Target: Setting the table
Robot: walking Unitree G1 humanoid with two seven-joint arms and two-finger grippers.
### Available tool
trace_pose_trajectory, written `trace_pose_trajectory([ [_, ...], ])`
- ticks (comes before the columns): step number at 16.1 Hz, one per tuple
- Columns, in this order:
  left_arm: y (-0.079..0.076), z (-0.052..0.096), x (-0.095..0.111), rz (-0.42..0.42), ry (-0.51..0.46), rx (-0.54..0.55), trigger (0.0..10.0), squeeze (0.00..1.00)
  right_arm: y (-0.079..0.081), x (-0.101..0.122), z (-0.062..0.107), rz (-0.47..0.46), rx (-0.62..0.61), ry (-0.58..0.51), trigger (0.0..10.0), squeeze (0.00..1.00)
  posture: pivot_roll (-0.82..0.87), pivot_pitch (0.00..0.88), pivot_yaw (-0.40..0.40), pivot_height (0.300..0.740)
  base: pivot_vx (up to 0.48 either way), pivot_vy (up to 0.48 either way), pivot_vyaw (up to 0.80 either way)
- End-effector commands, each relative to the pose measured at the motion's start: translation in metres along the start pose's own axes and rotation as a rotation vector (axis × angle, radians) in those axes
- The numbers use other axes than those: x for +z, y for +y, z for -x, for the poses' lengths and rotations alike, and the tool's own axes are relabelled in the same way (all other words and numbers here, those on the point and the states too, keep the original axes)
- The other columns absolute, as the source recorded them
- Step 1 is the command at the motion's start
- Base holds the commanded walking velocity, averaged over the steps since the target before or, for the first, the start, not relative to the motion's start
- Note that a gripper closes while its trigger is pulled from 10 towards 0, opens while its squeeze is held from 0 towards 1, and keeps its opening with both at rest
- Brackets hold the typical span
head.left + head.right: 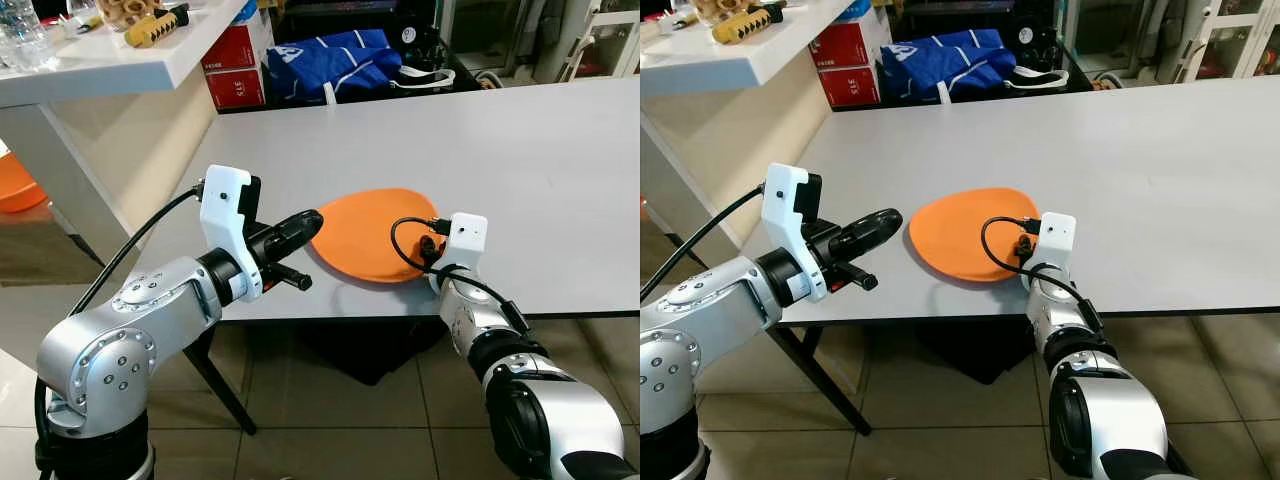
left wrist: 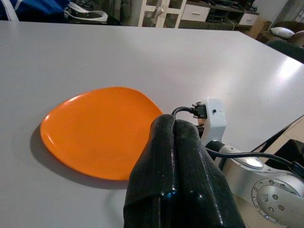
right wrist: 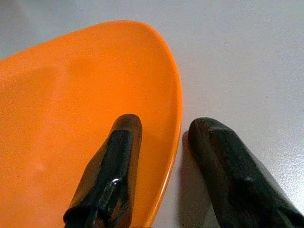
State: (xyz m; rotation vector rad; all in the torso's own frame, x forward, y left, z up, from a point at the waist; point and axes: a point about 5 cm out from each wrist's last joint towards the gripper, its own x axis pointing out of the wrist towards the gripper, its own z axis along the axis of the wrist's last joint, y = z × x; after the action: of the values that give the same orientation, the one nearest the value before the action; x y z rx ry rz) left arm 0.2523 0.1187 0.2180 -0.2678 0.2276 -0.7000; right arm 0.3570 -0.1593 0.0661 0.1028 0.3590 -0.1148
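Note:
An orange plate [image 1: 372,232] lies flat on the grey table [image 1: 520,170], close to its front edge. My right gripper [image 3: 164,126] is at the plate's right rim, open. One finger [image 3: 121,147] rests over the plate's inside and the other finger [image 3: 223,152] is outside it on the table, so the rim runs between them. My left gripper [image 1: 305,222] is shut and empty, hovering just left of the plate near the table's front edge and pointing toward it.
A white counter [image 1: 120,62] with bottles and small items stands at the far left. Beyond the table's far edge are a blue bag [image 1: 330,60] and red boxes [image 1: 236,68]. An orange bowl [image 1: 15,185] sits low at the left.

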Motion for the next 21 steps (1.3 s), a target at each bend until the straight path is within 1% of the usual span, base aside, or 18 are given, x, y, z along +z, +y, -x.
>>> trace_pose_trajectory([
  [1,0.000,0.002,0.005,-0.017,-0.009,0.008,10.0,0.00,-0.003,-0.041,0.009,0.027,-0.023,0.177,10.0,1.00,-0.05,0.005,0.172,0.736,0.000,0.000,0.00],
  [3,0.000,0.002,0.005,-0.020,-0.010,0.009,10.0,0.00,-0.003,-0.037,0.008,0.049,-0.026,0.155,10.0,1.00,-0.05,0.005,0.172,0.736,0.000,0.000,0.00],
  [5,0.000,0.002,0.005,-0.022,-0.010,0.010,10.0,0.00,-0.003,-0.026,0.005,0.105,-0.033,0.094,10.0,1.00,-0.05,0.006,0.169,0.736,0.000,0.000,0.00],
  [8,0.000,0.002,0.004,-0.022,-0.010,0.011,10.0,0.00,-0.001,-0.017,0.004,0.180,-0.043,0.026,10.0,1.00,-0.05,0.007,0.168,0.736,0.000,0.000,0.00],
  [15,0.000,0.000,0.003,-0.030,-0.010,0.008,10.0,0.00,0.000,-0.009,0.003,0.199,-0.059,-0.018,10.0,1.00,-0.06,0.007,0.166,0.736,0.000,0.000,0.00],
  [20,-0.001,-0.001,0.003,-0.033,-0.016,0.007,10.0,0.00,-0.001,0.004,0.002,0.261,-0.096,-0.095,10.0,1.00,-0.06,0.006,0.164,0.736,0.000,0.000,0.00],
  [21,-0.001,-0.001,0.003,-0.034,-0.017,0.006,10.0,0.00,-0.001,0.006,0.001,0.277,-0.104,-0.110,10.0,0.98,-0.06,0.006,0.164,0.736,0.000,0.000,0.00],
])
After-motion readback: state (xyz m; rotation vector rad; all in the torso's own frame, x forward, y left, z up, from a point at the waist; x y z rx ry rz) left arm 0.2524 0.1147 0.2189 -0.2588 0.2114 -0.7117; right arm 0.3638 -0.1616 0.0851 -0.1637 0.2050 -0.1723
